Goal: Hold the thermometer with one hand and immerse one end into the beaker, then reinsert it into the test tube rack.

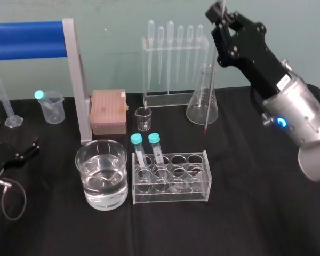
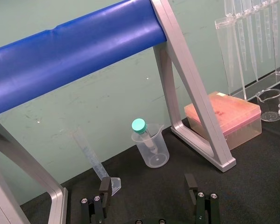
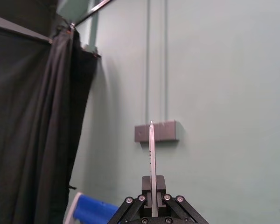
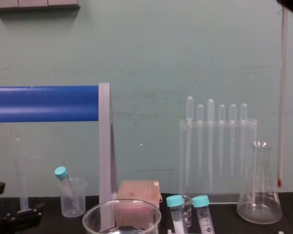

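Now, from the head view: right gripper (image 1: pixel 220 13) up high at the back, fingers pinched shut on the thermometer (image 1: pixel 212 85) near its top. Held that way to let the long glass hang down, red end free for dipping. Red end up in the air, in line with the conical flask (image 1: pixel 202 104), out of the test tube rack (image 1: pixel 170 196) and not yet over the beaker (image 1: pixel 101 200). Beaker with water in it, just beside the rack on the left, so likely a move left and then down. Left gripper (image 1: pixel 21 151) parked low above the black tabletop (image 1: pixel 245 213), far left. Very top of the thermometer cut off by the edge.

Next, from the left wrist view: fingers (image 2: pixel 104 193) spread wide, holding nothing.

Then from the right wrist view: same pinch, thermometer (image 3: pixel 152 149) poking up out of the shut fingers. Lower part and red end hidden behind the gripper.

Last, from the chest view: thermometer (image 4: pixel 282 97) straight up and down at the right, red end well above the tabletop. Hard to tell whether in front of the flask (image 4: pixel 260 195) or beside it. Beaker rim (image 4: pixel 121 201) low down, rest cut off.
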You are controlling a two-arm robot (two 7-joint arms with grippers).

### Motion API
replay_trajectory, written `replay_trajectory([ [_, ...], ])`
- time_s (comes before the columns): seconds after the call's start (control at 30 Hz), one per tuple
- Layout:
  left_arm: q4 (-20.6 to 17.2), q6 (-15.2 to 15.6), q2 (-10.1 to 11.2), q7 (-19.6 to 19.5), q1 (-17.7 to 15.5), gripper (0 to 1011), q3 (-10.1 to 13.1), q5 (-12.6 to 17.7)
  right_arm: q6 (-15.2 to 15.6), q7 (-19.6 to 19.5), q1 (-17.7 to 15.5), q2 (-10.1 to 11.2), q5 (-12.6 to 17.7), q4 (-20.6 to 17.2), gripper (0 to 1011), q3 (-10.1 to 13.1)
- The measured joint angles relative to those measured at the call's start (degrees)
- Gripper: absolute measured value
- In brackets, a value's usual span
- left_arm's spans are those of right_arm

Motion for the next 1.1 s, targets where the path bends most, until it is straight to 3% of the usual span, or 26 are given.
replay_trajectory([
  [0.1, 0.0, 0.0, 0.0, 0.0, 0.0, 1008, 0.0, 0.0, 0.4, -0.4, -2.0, -0.4, 0.1, 0.2, 57, 0.7],
  [0.4, 0.0, 0.0, 0.0, 0.0, 0.0, 1008, 0.0, 0.0, 1.5, -0.2, -3.4, -1.0, 0.3, 2.6, 57, 0.9],
  [1.1, 0.0, 0.0, 0.0, 0.0, 0.0, 1008, 0.0, 0.0, 0.4, 4.0, 0.1, -3.0, 0.6, 10.3, 57, -1.7],
])
